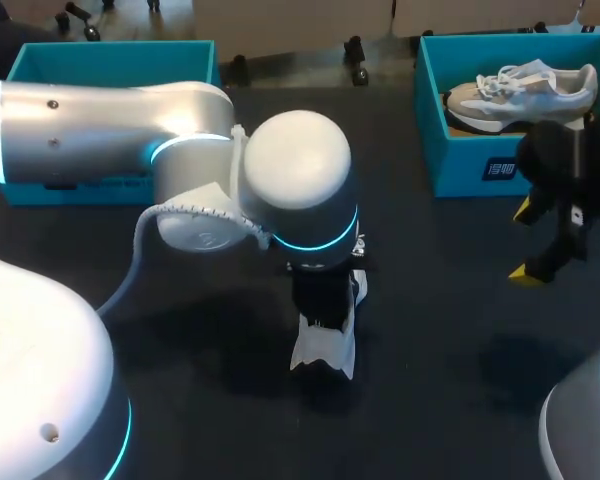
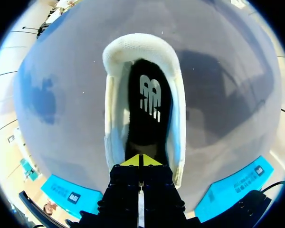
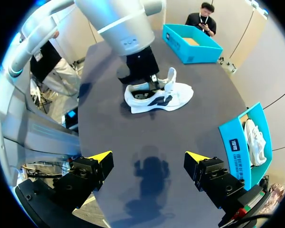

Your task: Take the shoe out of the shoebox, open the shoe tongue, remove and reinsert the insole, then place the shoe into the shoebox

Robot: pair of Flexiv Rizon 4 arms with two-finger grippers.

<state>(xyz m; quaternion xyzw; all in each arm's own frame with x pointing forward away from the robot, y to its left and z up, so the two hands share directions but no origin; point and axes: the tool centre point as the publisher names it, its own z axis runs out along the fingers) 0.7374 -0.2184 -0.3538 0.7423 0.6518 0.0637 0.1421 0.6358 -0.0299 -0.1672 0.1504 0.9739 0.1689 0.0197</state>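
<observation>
Closest in, the left pincer [image 2: 141, 161] has its two yellow tips pressed together into one wedge. It sits at the mouth of the white sneaker [image 2: 115, 118], well above the black insole [image 2: 147, 114]. Whether anything is nipped between the tips cannot be told. The sneaker's collar is padded white mesh, curving in a smooth oval around the flat, dark insole. From the right wrist view the sneaker stands on its sole near the middle of the counter [image 1: 450, 330], white with dark side panels, its tongue [image 3: 171, 76] raised upright. The left arm [image 1: 90, 120], glossy white with a glowing cyan ring, comes down over it.

Toward the counter's right edge hangs the right pincer [image 3: 148, 156], fingers spread wide, holding nothing, above the bare top. The counter is matte and near-black, with soft shadows.

At the far right corner stands an open teal cardboard shoebox [image 1: 460, 150] holding a second pale sneaker [image 1: 520, 90] with white laces. Another teal box [image 1: 110, 62] stands at the far left corner, partly behind the left arm.
</observation>
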